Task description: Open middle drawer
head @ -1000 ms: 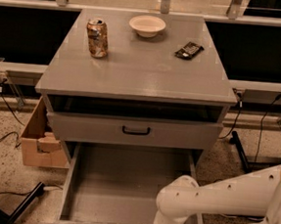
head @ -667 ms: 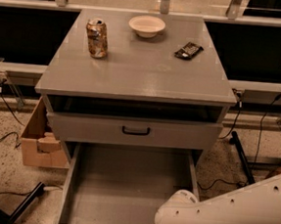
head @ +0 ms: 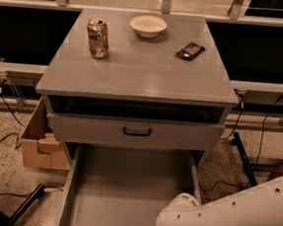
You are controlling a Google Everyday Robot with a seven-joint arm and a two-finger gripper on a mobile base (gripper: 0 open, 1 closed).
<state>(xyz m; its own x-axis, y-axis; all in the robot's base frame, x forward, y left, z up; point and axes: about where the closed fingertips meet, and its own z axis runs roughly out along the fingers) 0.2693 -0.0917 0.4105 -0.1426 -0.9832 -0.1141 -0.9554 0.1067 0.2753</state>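
The middle drawer point(head: 129, 193) stands pulled far out under the grey cabinet point(head: 139, 77). I see its grey floor and side walls. Its front and handle lie below the picture's bottom edge or behind my arm. Above it the taller-fronted drawer point(head: 189, 138) with a black bar handle point(head: 137, 131) stands slightly out, with a dark gap over it. My white arm point(head: 221, 218) comes in from the lower right, and its elbow hangs over the open drawer's front right corner. My gripper is out of view below the frame.
On the cabinet top stand a drink can point(head: 97, 38), a white bowl point(head: 148, 25) and a dark packet point(head: 190, 50). An open cardboard box point(head: 37, 143) sits on the floor at the left. Cables and a black stand leg point(head: 4, 212) lie on the floor.
My arm has sunk lower and its elbow now sits nearer the bottom edge. The middle drawer has come further out; the drawer above it and the things on top have not moved.
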